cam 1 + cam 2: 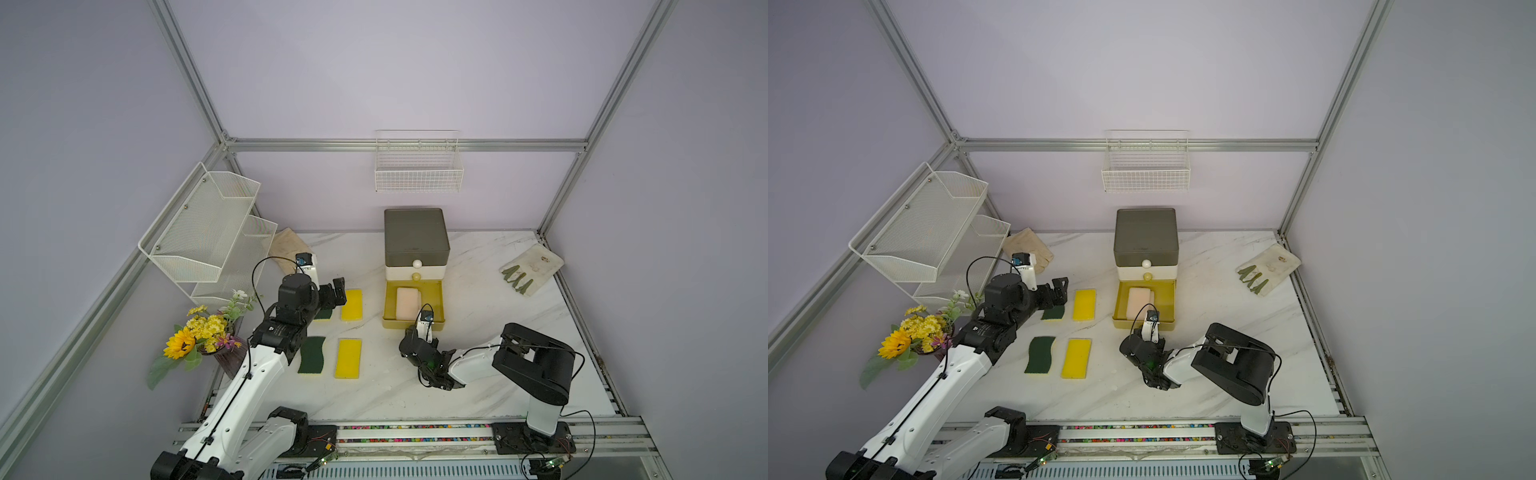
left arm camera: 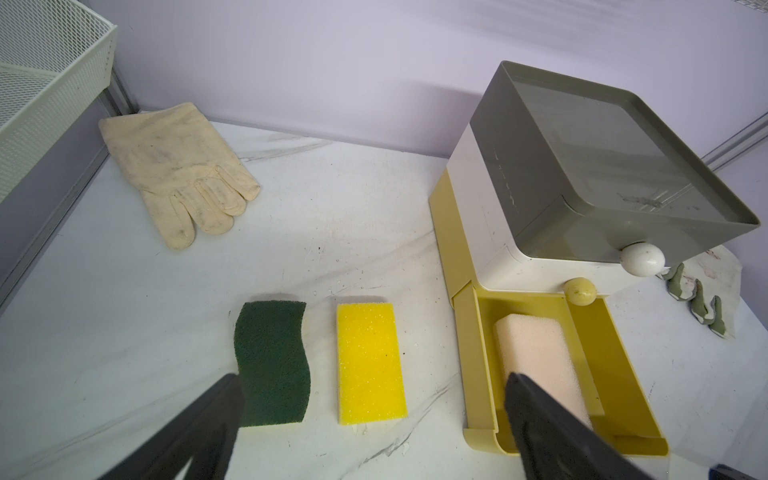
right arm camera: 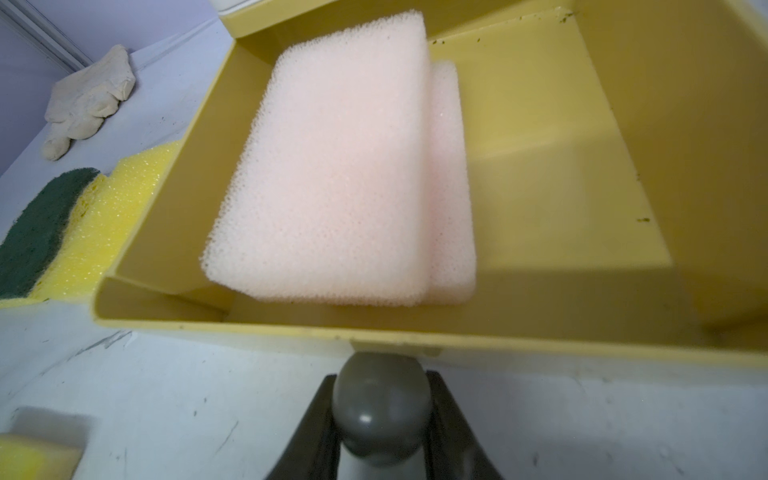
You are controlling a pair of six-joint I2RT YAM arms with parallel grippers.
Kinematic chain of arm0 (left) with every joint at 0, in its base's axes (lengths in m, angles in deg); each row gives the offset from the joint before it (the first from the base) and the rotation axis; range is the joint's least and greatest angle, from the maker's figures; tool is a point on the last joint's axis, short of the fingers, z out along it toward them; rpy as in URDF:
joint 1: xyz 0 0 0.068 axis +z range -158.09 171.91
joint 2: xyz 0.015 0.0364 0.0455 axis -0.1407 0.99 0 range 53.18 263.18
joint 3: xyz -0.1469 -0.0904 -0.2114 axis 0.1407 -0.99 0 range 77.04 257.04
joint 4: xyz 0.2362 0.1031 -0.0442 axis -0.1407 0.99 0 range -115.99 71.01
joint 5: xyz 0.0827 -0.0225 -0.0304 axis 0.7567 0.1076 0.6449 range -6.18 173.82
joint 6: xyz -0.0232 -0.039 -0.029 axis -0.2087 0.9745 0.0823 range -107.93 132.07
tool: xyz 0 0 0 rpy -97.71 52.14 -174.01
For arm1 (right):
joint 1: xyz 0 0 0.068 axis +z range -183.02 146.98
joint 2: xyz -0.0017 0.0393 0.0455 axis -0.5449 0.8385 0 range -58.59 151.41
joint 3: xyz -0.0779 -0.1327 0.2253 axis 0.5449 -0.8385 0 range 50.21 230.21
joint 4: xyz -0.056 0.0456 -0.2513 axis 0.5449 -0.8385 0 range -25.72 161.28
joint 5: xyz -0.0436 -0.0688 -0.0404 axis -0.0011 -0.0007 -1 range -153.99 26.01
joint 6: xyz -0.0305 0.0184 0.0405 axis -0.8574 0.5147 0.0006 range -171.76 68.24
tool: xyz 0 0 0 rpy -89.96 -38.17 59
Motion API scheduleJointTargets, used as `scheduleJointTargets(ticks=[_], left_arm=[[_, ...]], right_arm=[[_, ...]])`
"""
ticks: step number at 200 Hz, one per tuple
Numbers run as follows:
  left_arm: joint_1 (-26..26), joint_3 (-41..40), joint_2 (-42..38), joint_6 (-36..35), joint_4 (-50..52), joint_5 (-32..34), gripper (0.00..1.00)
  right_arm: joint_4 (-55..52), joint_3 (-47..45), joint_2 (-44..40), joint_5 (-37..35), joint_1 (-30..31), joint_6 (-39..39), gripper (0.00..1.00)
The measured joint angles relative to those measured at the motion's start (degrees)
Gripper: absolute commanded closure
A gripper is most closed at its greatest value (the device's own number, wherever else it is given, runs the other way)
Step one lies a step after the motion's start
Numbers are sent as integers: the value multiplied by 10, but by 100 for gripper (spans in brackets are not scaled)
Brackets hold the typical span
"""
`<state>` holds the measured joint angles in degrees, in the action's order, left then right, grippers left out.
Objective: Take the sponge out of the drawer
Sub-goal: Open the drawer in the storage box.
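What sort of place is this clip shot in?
Likely a lab test cell staged as a household cleaning corner: lilac wall panels in an aluminium frame enclose a marble-look tabletop, with scouring sponges laid out, a small drawer unit and wire baskets hung on the panels.

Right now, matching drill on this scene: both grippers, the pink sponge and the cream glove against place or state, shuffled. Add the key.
Things
1. pink sponge
2. right gripper
3. left gripper
4. cream glove

Place or state
A. wide open, holding nothing
B. flat on the table by the mesh rack
C. lying in the pulled-out yellow drawer
D. shut on the drawer's grey knob

Pairs: 1-C, 2-D, 3-A, 4-B
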<state>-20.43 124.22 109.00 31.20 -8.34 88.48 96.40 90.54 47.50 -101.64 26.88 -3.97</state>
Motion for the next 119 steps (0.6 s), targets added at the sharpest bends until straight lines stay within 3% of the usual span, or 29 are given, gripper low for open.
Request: scheduleJointTargets(ticks=[81,119], left_arm=[[0,0,6,0,-3,-1,0],[0,0,8,0,-4,-2,0]], right_arm=[[-24,-25,-31,1,8,33,100],[-25,-28,-32,6,10,42,86]])
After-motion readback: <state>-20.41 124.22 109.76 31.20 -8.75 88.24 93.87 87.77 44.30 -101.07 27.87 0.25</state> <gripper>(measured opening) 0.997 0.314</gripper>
